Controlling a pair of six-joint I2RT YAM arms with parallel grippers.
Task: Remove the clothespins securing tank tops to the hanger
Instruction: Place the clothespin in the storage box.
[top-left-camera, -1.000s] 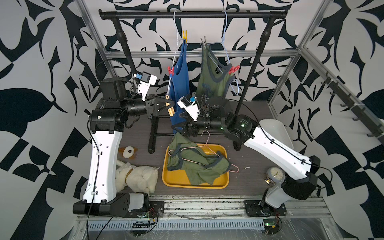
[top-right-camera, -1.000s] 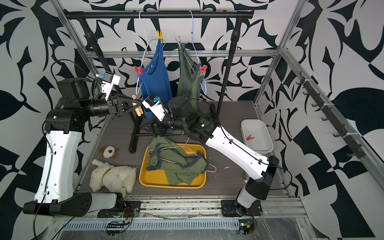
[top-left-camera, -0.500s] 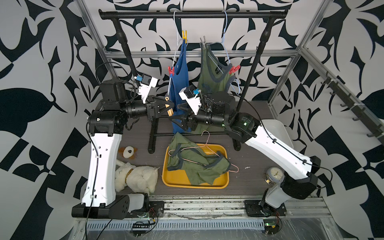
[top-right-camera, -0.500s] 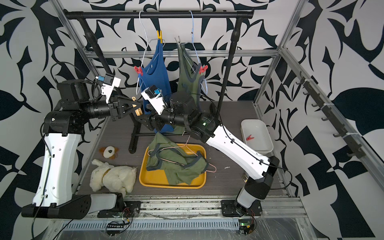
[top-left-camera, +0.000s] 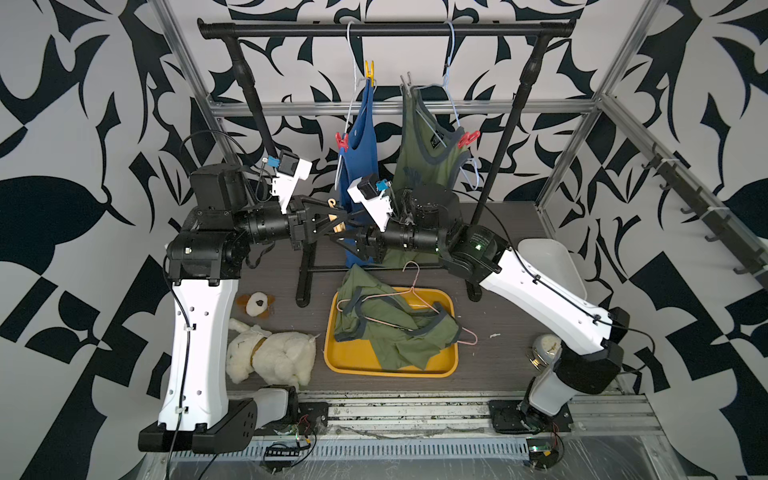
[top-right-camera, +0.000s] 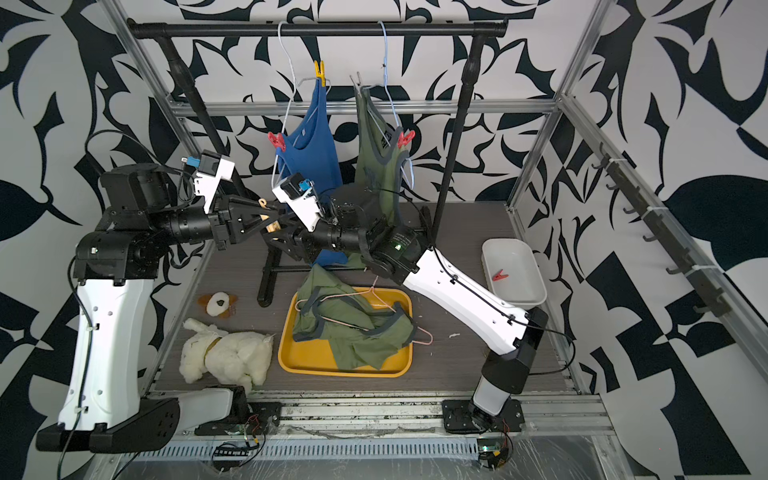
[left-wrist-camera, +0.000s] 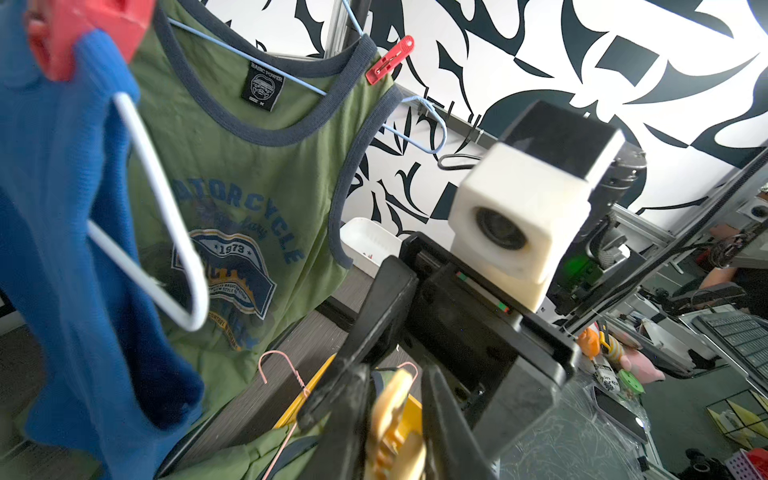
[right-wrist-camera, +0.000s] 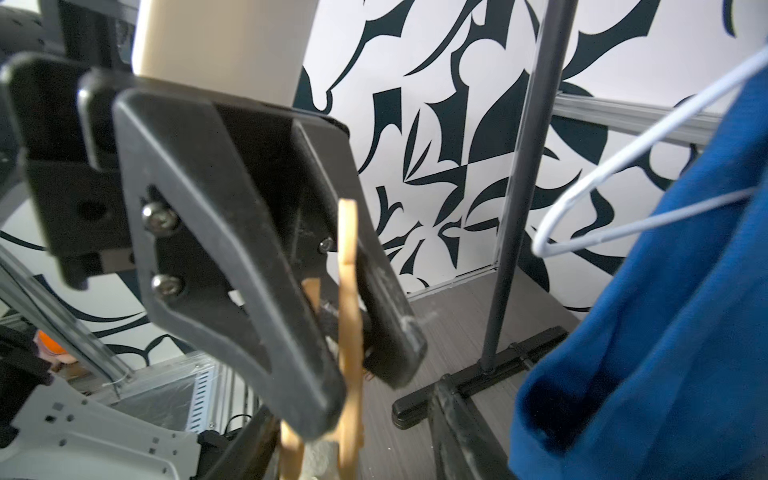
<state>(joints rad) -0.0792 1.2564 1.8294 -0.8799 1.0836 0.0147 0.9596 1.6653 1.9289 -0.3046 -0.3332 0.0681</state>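
Observation:
My left gripper (top-left-camera: 343, 220) is shut on a tan wooden clothespin (top-left-camera: 334, 214), seen close in the left wrist view (left-wrist-camera: 395, 424). My right gripper (top-left-camera: 341, 228) meets it head-on, its jaws open on either side of that clothespin (right-wrist-camera: 347, 291), with a gap on one side. On the rail hang a blue tank top (top-left-camera: 362, 153) with a yellow clothespin (top-left-camera: 369, 70) and a red one (top-left-camera: 341, 140), and an olive printed tank top (top-left-camera: 428, 158) with a grey clothespin (top-left-camera: 405, 79) and a red one (top-left-camera: 468, 138). Another olive tank top (top-left-camera: 390, 324) lies in the tray.
The yellow tray (top-left-camera: 345, 357) also holds a pink wire hanger (top-left-camera: 415, 291). A white bin (top-right-camera: 513, 266) at the right holds a red clothespin (top-right-camera: 500, 275). A plush dog (top-left-camera: 270, 353) lies by the left arm's base. The black rack's foot (top-left-camera: 305, 286) stands under both grippers.
My right gripper has swung up and leftward to the left gripper and its jaws have narrowed around the wooden clothespin. The left gripper has kept its hold and shifted slightly.

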